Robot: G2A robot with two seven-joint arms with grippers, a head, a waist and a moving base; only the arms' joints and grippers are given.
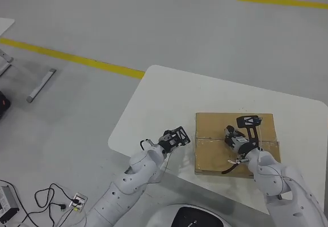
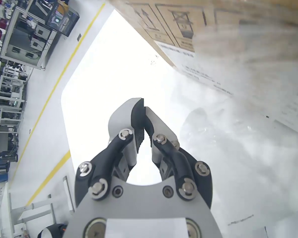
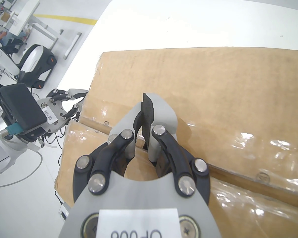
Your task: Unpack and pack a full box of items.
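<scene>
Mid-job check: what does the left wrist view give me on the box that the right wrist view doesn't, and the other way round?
The left wrist view adds the box seen from the side, its wall bearing printed handling symbols. It also gives the left gripper up close beside that wall, jaws shut on nothing. The right wrist view adds the top of the box: closed flaps with a taped seam, and the right gripper just above that seam, jaws shut. Both show the box, the white table and the left gripper at the box's edge.
</scene>
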